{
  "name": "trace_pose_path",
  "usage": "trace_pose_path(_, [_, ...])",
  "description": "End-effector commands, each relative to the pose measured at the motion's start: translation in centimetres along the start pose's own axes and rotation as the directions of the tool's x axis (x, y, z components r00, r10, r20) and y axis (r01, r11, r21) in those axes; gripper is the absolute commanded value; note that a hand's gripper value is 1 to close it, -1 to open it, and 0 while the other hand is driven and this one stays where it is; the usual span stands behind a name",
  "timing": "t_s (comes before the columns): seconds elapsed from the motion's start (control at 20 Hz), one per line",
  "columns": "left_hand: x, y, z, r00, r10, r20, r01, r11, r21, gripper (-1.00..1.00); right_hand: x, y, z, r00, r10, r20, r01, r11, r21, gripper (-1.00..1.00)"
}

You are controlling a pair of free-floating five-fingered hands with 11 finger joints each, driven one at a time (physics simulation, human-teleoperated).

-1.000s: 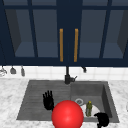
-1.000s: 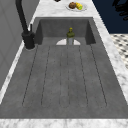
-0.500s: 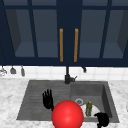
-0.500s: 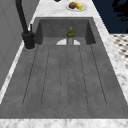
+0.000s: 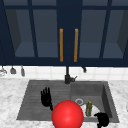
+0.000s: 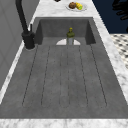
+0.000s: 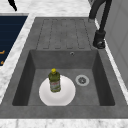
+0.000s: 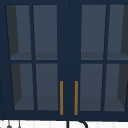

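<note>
Nearest in the front view, a red ball (image 5: 67, 114) sits low at centre. The right hand (image 5: 102, 119), fingers curled on nothing, hangs at the sink's (image 5: 107, 87) front right edge. The left hand (image 5: 46, 97), fingers spread straight, floats over the draining board. Just behind the right hand, a green bottle (image 7: 54, 80) stands upright on a white plate (image 7: 65, 96) in the basin; farther back stands the black tap (image 5: 67, 77).
</note>
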Motion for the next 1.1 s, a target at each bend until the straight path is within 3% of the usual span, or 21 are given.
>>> trace_pose_path(0.0, [-0.3, 0.0, 0.0, 0.9990, 0.000, -0.045, 0.005, 0.9926, 0.121, -1.00, 0.0, 0.0, 0.0, 1.000, 0.000, 0.000, 0.000, 1.000, 0.000, 0.00])
trace_pose_path(1.05, [-1.5, 0.3, 0.0, 0.9983, 0.011, -0.057, -0.002, 0.9870, 0.161, -1.00, 0.0, 0.0, 0.0, 1.000, 0.000, 0.000, 0.000, 1.000, 0.000, 0.00])
